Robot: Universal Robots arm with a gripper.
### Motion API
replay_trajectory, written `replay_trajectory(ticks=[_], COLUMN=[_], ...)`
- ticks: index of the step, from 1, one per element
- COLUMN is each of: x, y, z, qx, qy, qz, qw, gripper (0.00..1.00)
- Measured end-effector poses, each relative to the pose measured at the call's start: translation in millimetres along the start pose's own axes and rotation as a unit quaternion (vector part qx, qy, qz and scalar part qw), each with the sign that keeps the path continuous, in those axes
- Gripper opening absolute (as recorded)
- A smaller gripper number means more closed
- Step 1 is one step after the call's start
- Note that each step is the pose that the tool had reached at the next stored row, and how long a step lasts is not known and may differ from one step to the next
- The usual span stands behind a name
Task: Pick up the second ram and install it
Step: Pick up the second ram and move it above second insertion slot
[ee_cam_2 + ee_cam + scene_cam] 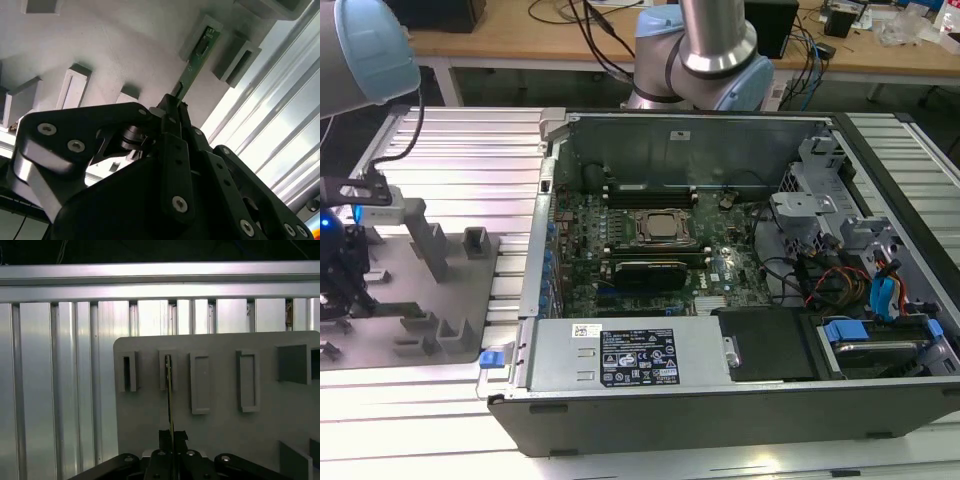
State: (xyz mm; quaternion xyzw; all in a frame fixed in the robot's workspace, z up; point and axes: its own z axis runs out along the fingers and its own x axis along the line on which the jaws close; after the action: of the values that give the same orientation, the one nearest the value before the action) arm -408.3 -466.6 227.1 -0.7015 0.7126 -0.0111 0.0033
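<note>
The gripper [173, 106] was clamped on the second ram [196, 62], a long, thin green board carrying a small dark chip.

Fixture plate [225, 440]: flat matte grey, raised pockets the same grey. Second ram [197, 62] on it: green board, dark chip (edge-on it reads yellow-green in the first wrist view). Gripper [172, 102] over the plate: black, silver screw heads. Table [60, 390] around the plate: bright silver, ribbed stripes. Computer case [720, 420] beside the plate: dark grey, green motherboard [725, 268], blue latch [495, 356].
</note>
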Motion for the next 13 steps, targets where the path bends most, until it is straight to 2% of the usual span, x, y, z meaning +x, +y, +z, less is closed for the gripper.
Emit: replay_trajectory(ticks=[1,3,7,9,10,11,13], x=[0.0,0.1,0.0,-0.1,-0.1,-0.3,-1.8], y=[-0.2,-0.4,-0.8,-1.0,-1.1,-1.2,-1.8], z=[-6.3,-14.9,-41.4,-47.2,-53.1,-60.4,-90.9], qx=[0.0000,0.0000,0.0000,0.0000,0.0000,0.0000,0.0000], qy=[0.0000,0.0000,0.0000,0.0000,0.0000,0.0000,0.0000], qz=[0.000,0.000,0.000,0.000,0.000,0.000,0.000], qw=[1.0000,1.0000,1.0000,1.0000,1.0000,1.0000,1.0000], gripper=[0.14,0.14,0.14,0.14,0.14,0.14,0.14])
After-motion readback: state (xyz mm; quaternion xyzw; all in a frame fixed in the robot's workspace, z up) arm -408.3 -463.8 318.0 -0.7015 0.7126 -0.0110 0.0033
